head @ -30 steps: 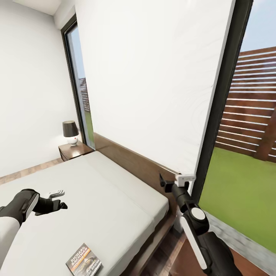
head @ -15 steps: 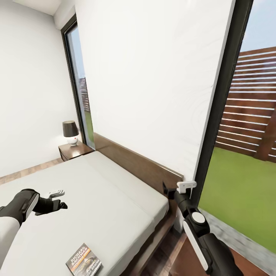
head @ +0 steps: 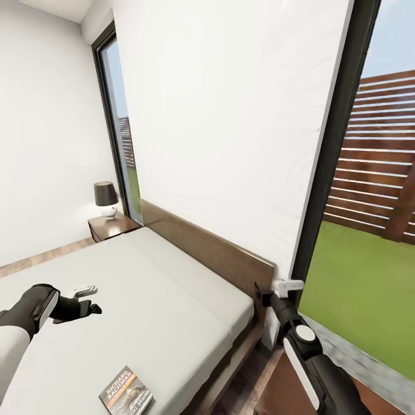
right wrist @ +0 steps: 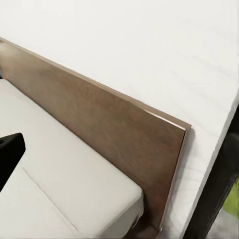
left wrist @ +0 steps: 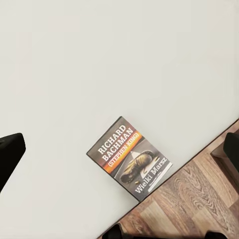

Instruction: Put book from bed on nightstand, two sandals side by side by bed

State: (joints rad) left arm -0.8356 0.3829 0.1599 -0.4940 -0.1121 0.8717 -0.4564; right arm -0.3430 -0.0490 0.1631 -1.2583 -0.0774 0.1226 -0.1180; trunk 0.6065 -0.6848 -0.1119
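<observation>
One flat paperback book (head: pixel 126 392) on smooth grey bed (head: pixel 173 300); jaws' states unclear.

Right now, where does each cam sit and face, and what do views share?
Head: high, looking down over the bed, book, nightstand; left gripper and right gripper show.
Left wrist: above the mattress, facing the book; dark fingertip at edge.
Right wrist: faces the headboard; dark fingertip.
Shared: book, bed.

White walls (head: pixel 230 115), dark-framed windows (head: pixel 328 173), lamp (head: pixel 106 199)
</observation>
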